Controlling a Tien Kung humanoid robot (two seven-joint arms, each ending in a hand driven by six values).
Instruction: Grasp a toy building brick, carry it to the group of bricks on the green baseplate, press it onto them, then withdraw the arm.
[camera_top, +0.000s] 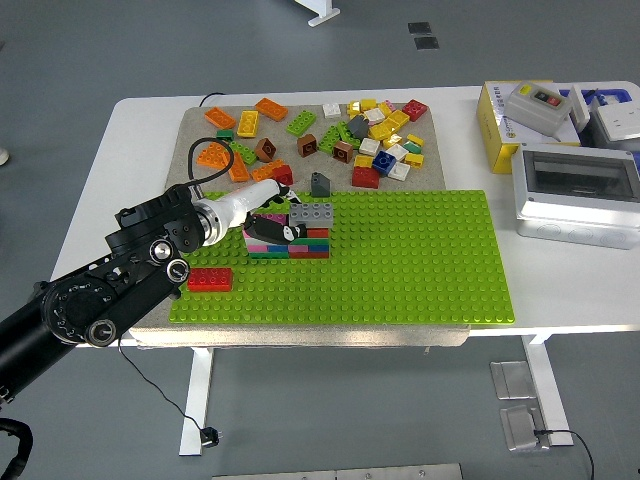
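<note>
Left hand: the robot's left hand (268, 224) reaches in from the left and sits on the left part of the brick stack. Its dark fingers (268, 231) lie over the stack's top. It is too small to tell if they are wide, narrow or gripping.
Brick stack: the stack of bricks (298, 236) stands on the far left part of the green baseplate (420, 260). It has pink, green and red layers.
Gray brick: a gray brick (312, 212) sits on top of the stack, just right of the hand.
Red brick: one red brick (210, 279) lies alone on the near left corner of the baseplate.
Loose bricks: a pile of loose bricks (360, 135) lies on the mat past the far edge of the baseplate.
Boxes: a gray box (575, 195) and a yellow box (500, 115) rest on the right side of the white table (130, 140).
</note>
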